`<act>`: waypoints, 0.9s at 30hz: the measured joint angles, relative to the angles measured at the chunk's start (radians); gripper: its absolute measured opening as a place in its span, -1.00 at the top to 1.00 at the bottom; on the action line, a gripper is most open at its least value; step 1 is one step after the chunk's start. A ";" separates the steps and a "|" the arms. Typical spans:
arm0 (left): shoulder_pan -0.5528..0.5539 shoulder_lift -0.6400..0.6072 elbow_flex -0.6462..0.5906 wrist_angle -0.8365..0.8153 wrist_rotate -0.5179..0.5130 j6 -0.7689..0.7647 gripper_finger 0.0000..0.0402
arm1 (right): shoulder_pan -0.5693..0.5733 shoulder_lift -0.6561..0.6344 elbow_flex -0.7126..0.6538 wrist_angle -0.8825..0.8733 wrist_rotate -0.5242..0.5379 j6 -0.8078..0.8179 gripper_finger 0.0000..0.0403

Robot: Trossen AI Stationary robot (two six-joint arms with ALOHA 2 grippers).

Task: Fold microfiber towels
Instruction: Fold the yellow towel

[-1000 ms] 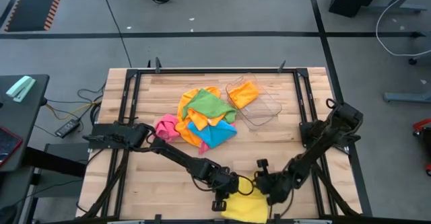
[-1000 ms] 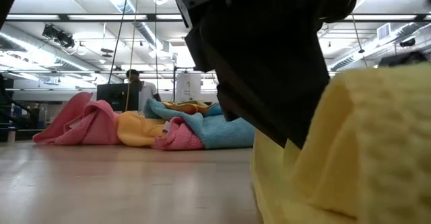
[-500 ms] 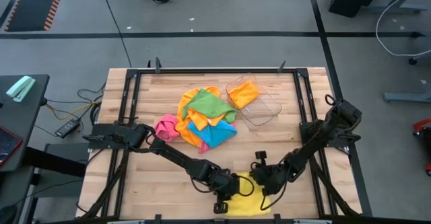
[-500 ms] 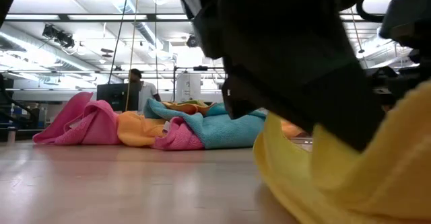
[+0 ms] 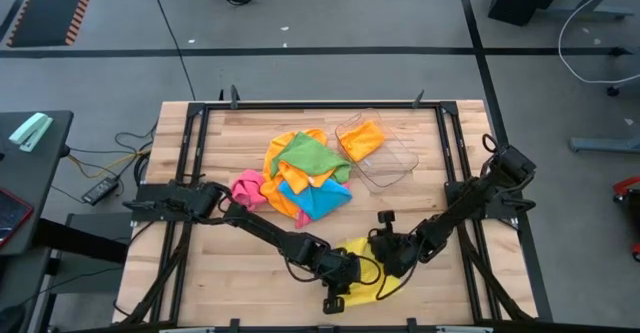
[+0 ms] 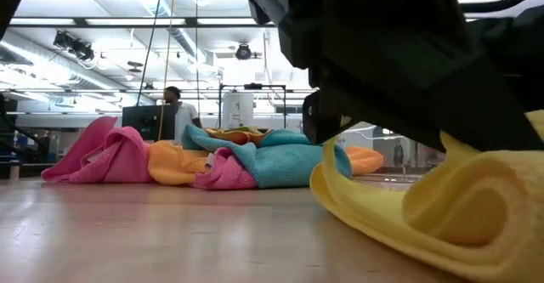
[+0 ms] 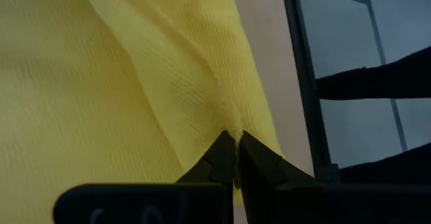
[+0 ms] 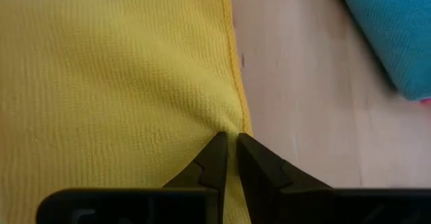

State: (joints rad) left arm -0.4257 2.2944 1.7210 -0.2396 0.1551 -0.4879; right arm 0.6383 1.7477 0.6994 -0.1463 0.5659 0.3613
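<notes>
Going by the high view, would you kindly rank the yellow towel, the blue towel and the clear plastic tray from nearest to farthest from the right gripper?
Measured from the right gripper:
1. Yellow towel: pinched in it, near the table's front edge.
2. Blue towel: mid-table, in the heap.
3. Clear plastic tray: toward the back, right of the heap.

Illumination is bright and even, supplied by overhead ceiling strip lights (image 6: pixel 127 21) that flare white in the low view. Shadows on the table (image 5: pixel 250 133) are faint and soft-edged. In the low view, the dark arm mass close to the lens is silhouetted and out of focus. Both wrist views resolve the cloth weave sharply.
</notes>
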 joint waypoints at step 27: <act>0.048 -0.033 -0.001 -0.311 -0.131 -0.122 0.33 | -0.013 -0.152 -0.007 -0.060 -0.029 -0.019 0.77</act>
State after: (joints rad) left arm -0.3782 2.2611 1.7203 -0.5506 0.0242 -0.6098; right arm 0.6258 1.5962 0.6926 -0.2064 0.5373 0.3425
